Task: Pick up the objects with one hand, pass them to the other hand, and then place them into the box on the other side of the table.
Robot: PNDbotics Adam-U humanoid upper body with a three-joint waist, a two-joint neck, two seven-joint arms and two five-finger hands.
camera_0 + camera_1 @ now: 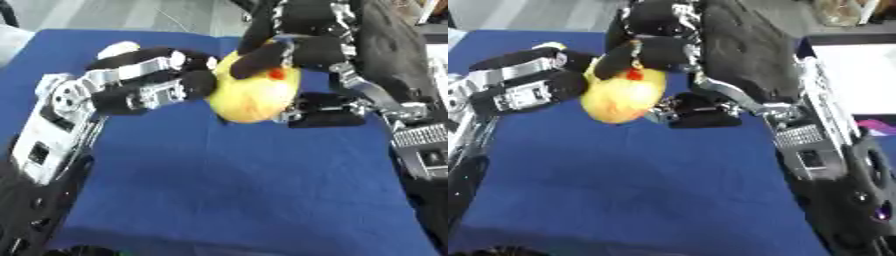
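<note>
Mid-air over the blue table point(245, 190) — yellow fruit-like object point(254, 95) caught between both hands. Right hand point(306, 50) curls round its top and underside; left hand point(166, 82) cups its side, fingers bent against it — a handover, likely. Box partly visible at the right edge.

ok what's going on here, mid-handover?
Looks like it. Both robot hands meet on a round yellow object with orange-red marks, held up above the blue cloth-covered table. The right hand curls over its top and far side; the left hand has fingers against its left side. Neither has let go. A white area shows at the right edge in the right eye view, part of the box.
</note>
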